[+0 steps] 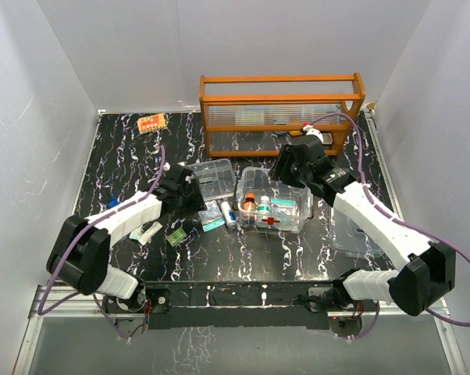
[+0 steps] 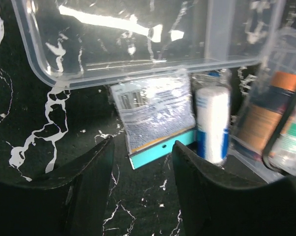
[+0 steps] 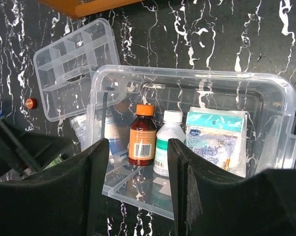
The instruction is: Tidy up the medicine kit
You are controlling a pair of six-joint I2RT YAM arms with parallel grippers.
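Medicine kit box (image 1: 275, 219) stands open-topped at the centre of the worktop (image 1: 126, 156), holding two bottles (image 3: 142, 133) and a sachet (image 3: 218, 140); its divided tray (image 1: 211, 176) lies just beside it toward the left edge. Right gripper (image 3: 138, 142) hangs over the box, jaws moderately apart, empty. Left gripper (image 2: 143, 150), jaws likewise apart and empty, hangs over a teal-edged packet (image 2: 155, 115) beside the tray.

In the medicine box (image 1: 297, 223) stand bottles (image 3: 142, 135) and a sachet (image 3: 217, 137); the divided tray (image 1: 211, 178) lies left of it, the wooden rack (image 1: 282, 109) behind.

An orange wooden rack (image 1: 282, 98) stands on the black table (image 1: 126, 156), with possibly a blister pack (image 1: 152, 123) to its left.
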